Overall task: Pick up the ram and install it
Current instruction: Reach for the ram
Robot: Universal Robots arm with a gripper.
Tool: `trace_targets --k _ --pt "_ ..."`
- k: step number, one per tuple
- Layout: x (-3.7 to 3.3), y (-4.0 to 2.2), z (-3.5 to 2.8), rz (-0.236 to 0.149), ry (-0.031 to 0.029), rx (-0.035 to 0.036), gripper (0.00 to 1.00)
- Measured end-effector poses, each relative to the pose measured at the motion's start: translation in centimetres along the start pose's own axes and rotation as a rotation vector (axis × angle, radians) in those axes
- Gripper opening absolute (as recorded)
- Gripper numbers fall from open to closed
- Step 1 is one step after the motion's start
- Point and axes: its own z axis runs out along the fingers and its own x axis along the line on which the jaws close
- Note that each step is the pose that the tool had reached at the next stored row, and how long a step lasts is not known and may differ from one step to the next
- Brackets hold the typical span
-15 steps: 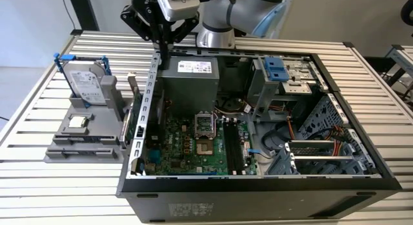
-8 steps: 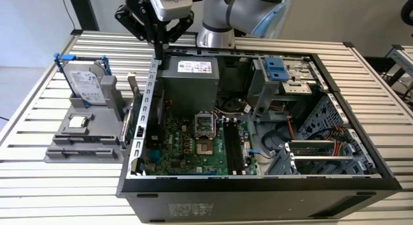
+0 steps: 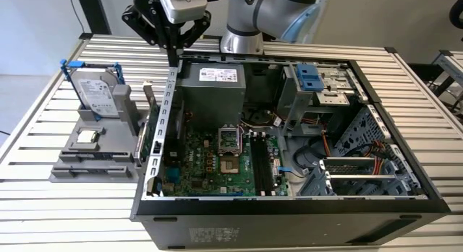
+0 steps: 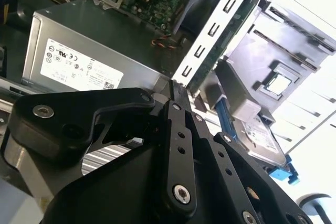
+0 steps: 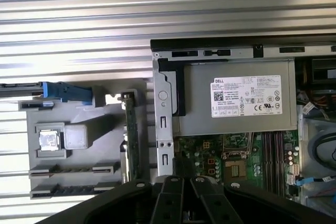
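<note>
Jaws point down, closed, over case wall [image 3: 164, 131].

A ribbed metal table [image 3: 58, 208] stands on pale floor [image 3: 16, 92].

Bright light; glare on slatted table [image 5: 157, 3].

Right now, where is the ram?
On the exterior view's left, the ram stands on edge in the gray holder, in front of the hard drive.
</note>
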Motion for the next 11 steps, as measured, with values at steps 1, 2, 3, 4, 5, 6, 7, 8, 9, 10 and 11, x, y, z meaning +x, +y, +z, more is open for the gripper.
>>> trace_targets --k 1,2,3,4,5,6,7,8,9,10,11 --pt "0.13 -0.01 0.00 0.000 0.0000 0.0000 0.00" --pt "0.25 -0.02 0.00 0.000 0.0000 0.0000 0.00" --pt "0.38 -0.03 -0.01 0.000 0.0000 0.0000 0.00" --pt "0.51 -0.04 -0.02 0.000 0.0001 0.0001 0.00" --pt "0.64 -0.04 -0.01 0.000 0.0000 0.0000 0.00" --pt "0.77 -0.05 -0.02 0.000 0.0000 0.0000 0.00" --pt "0.90 -0.06 -0.02 0.000 0.0001 0.0001 0.00" --pt "1.04 -0.07 -0.02 0.000 0.0001 0.0000 0.00" --pt "1.17 -0.08 -0.03 0.000 0.0001 0.0000 0.00" --pt "1.31 -0.09 -0.03 0.000 0.0002 0.0000 0.00" --pt "1.44 -0.10 -0.03 0.000 0.0001 0.0000 0.00"
